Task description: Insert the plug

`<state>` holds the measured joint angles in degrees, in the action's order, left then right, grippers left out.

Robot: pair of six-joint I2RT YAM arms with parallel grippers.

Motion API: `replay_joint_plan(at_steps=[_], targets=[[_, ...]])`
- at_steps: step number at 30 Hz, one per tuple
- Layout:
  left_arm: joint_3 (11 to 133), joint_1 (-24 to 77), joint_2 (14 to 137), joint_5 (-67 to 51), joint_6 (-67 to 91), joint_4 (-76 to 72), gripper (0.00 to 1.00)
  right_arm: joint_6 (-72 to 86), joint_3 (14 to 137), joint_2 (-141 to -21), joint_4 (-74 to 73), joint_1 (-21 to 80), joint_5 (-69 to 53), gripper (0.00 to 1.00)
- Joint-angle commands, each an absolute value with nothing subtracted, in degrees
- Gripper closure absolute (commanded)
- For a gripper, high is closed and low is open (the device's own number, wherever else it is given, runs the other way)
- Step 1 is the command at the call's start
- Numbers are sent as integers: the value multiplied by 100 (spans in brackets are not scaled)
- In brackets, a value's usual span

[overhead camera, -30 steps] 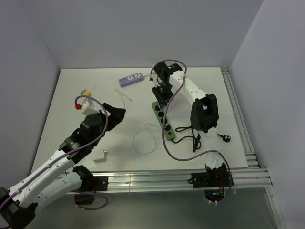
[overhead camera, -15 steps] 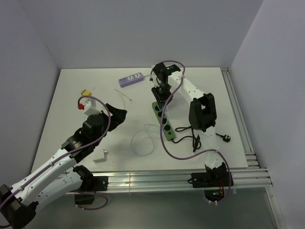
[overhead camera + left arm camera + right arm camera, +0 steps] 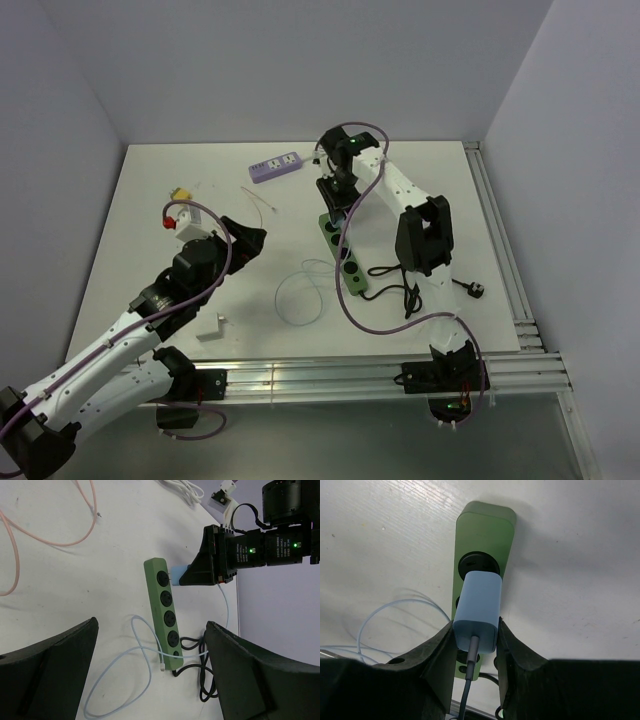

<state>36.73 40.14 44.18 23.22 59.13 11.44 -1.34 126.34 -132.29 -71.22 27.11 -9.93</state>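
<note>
The plug (image 3: pixel 479 611), a pale blue block with a grey lead at its back, is clamped between the right gripper's (image 3: pixel 476 632) black fingers (image 3: pixel 439 652), which are drawn narrow against its two sides. It hangs over the far end of the green strip (image 3: pixel 483 527), partly covering the end socket (image 3: pixel 476 562). The prongs are hidden, so I cannot tell whether they touch the strip. A thin white cable (image 3: pixel 142 652) loops on the table (image 3: pixel 160 170) by the strip's near end. The left gripper (image 3: pixel 245 238) hovers well apart to the left, fingers spread wide and holding nothing.

The step in hand looks like lining up before the push. The next move likely calls for squaring the prongs to the socket holes, then pressing straight down. The strip lies loose and may slide or tip under the push.
</note>
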Motion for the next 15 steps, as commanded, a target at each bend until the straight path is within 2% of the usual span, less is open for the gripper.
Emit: replay_joint_plan(at_steps=[1, 15], targets=[[3727, 3981, 4465, 2276, 5757, 967, 6, -141, 12937, -13412, -7066, 2725, -984, 100], [3682, 3964, 4439, 2259, 5766, 984, 6, -18, 12718, -13422, -7119, 2698, -896, 100]])
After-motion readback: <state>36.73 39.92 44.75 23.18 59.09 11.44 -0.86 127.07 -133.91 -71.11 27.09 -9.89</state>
